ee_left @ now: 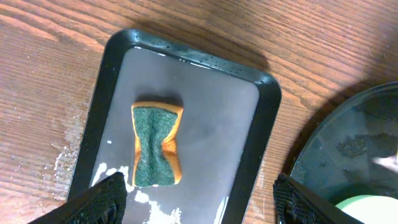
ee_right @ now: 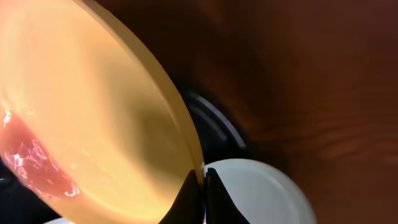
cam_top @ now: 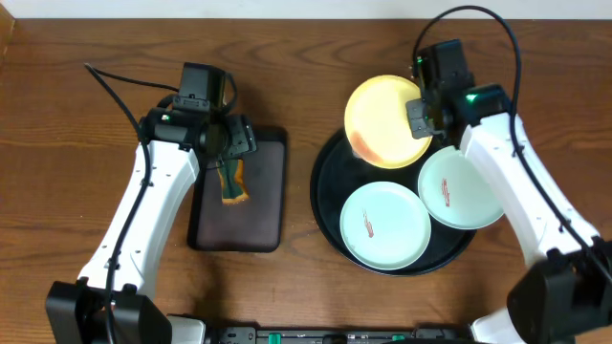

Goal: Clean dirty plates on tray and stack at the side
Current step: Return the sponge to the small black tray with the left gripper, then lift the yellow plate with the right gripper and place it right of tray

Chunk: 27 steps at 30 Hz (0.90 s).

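Observation:
The pale yellow plate (cam_top: 384,120) is tilted up over the far rim of the round black tray (cam_top: 327,203). My right gripper (cam_top: 422,118) is shut on the yellow plate's right edge (ee_right: 186,146); a reddish smear shows on it (ee_right: 37,165). Two mint-white plates lie on the tray: one at the front (cam_top: 384,225), one at the right (cam_top: 461,187), the latter also in the right wrist view (ee_right: 261,190). My left gripper (ee_left: 199,202) is open above the rectangular tray (ee_left: 249,124), just short of a green-and-orange sponge (ee_left: 155,144).
The small black rectangular tray (cam_top: 268,205) lies left of the round tray, with light glinting off it. The sponge (cam_top: 232,183) lies on its left part. The round tray's rim shows at the right of the left wrist view (ee_left: 329,130). Wooden table all round.

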Motion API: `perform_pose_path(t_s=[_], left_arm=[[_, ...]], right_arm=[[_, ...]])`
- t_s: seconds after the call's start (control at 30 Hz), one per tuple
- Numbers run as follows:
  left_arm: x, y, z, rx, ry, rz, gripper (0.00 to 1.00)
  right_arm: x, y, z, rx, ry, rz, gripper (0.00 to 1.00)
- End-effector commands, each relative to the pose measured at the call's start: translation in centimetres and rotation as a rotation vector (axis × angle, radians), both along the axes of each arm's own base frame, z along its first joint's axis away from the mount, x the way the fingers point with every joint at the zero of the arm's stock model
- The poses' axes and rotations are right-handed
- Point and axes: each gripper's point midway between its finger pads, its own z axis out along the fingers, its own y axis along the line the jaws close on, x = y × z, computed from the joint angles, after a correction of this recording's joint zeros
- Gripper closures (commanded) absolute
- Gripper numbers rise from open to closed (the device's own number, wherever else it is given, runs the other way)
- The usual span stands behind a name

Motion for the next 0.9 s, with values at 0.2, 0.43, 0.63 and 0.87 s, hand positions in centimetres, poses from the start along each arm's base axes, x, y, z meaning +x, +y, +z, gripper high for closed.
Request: perform_pose_path(t_s=[0.2, 0.43, 0.63, 0.87], left_arm=[[0.1, 0.0, 0.1, -0.002, 0.002, -0.007, 0.18], [0.1, 0.0, 0.1, -0.002, 0.002, -0.007, 0.17], [0.1, 0.0, 0.1, -0.002, 0.002, -0.007, 0.17], [0.1, 0.0, 0.1, -0.002, 0.002, -0.007, 0.17]], right_arm=[[-0.5, -0.9, 6.2, -0.415, -0.224, -0.083, 0.99], [-1.5, 1.1, 8.1, -0.557, -0.287, -0.041, 0.99], [-2.9, 3.5, 8.8, -0.621, -0.319, 0.015, 0.99], [-3.9, 5.0, 9.8, -0.685, -0.358, 0.043, 0.99]])
